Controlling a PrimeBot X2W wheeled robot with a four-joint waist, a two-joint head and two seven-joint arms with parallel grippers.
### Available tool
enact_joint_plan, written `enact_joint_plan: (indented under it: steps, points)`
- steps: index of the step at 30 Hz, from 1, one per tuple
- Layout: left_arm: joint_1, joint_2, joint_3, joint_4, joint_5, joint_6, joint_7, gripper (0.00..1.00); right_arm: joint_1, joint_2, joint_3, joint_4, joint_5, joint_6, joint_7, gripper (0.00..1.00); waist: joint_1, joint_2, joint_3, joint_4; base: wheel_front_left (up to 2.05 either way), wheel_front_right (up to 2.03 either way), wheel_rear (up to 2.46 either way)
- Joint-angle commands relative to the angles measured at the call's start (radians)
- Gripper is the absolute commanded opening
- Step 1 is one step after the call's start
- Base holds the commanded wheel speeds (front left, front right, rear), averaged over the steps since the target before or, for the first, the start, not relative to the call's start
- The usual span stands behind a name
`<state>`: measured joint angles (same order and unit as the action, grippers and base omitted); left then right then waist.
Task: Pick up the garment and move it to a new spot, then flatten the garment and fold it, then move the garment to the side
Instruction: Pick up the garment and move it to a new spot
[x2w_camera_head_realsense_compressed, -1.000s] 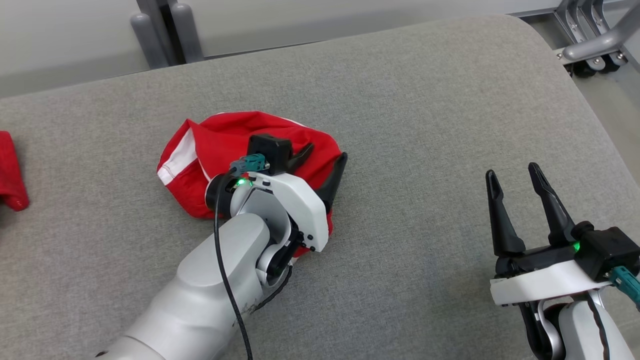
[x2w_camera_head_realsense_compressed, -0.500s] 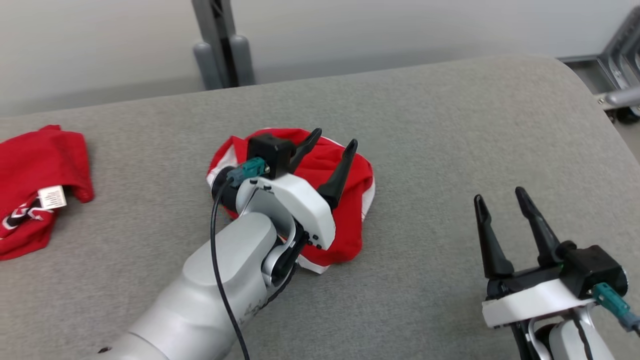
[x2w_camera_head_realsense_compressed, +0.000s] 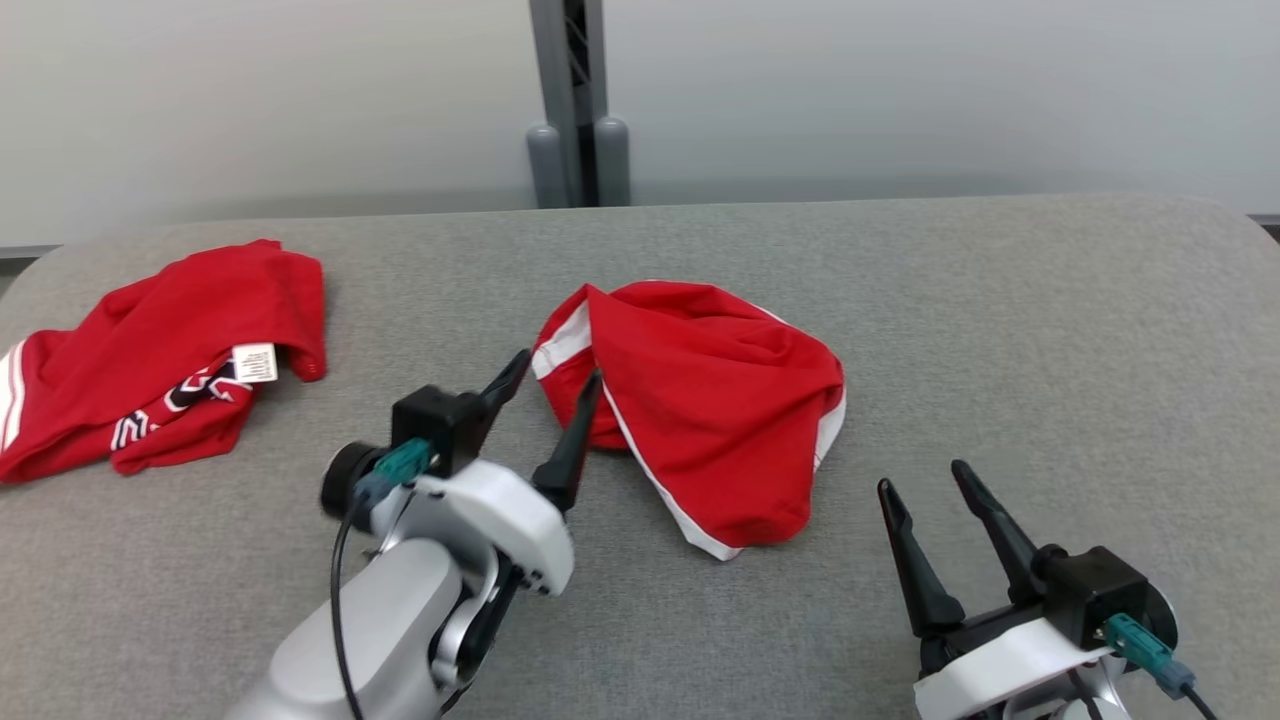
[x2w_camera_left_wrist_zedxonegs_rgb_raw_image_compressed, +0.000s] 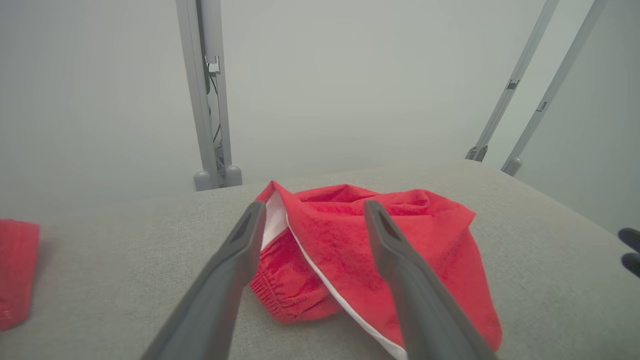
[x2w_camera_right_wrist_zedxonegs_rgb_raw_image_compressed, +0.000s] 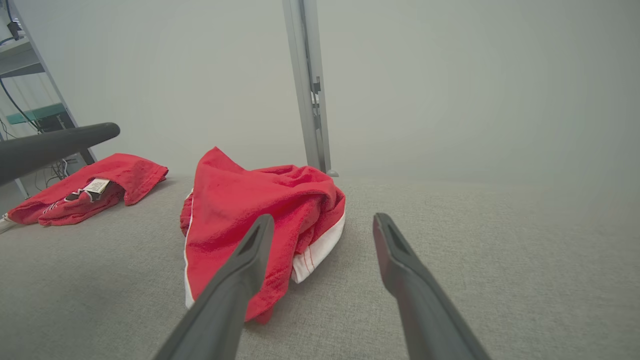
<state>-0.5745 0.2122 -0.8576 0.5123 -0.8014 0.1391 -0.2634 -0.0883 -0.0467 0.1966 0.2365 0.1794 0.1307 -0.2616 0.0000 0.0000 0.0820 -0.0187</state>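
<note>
Left gripper (x2w_camera_head_realsense_compressed: 560, 368) is off the garment (x2w_camera_head_realsense_compressed: 710, 400)! A second ago it sat on top of the cloth; now it has pulled back to the garment's left edge, jaws spread, empty. The garment lies crumpled mid-table (x2w_camera_head_realsense_compressed: 1000, 320). Right gripper (x2w_camera_head_realsense_compressed: 922, 478) waits nearby, spread wide, holding nothing. The camera has swung round.

Even diffuse light, soft faint shadows, head view mostly sharp, wrist views hazy, edges bent
</note>
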Motion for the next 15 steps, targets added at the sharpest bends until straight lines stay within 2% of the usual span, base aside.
enact_joint_plan:
  steps: [1, 7, 15]
  points:
    - [0.038, 0.020, 0.019, -0.028, 0.027, 0.016, -0.002, 1.00, 0.008, -0.007, 0.005, 0.012, 0.007, 0.000, -0.005, 1.00, 0.0000, 0.0000, -0.006, 0.021, 0.00, 0.00, 0.00]
    - [0.160, 0.067, 0.099, -0.119, 0.089, 0.050, -0.002, 1.00, -0.002, -0.007, 0.021, 0.054, 0.017, 0.000, -0.005, 1.00, 0.0000, 0.0000, -0.010, 0.046, 0.00, 0.00, 0.00]
    - [0.284, 0.081, 0.190, -0.198, 0.123, 0.063, -0.002, 1.00, -0.006, -0.007, 0.045, 0.130, 0.034, 0.000, -0.005, 1.00, 0.0000, 0.0000, -0.014, 0.075, 0.00, 0.00, 0.00]
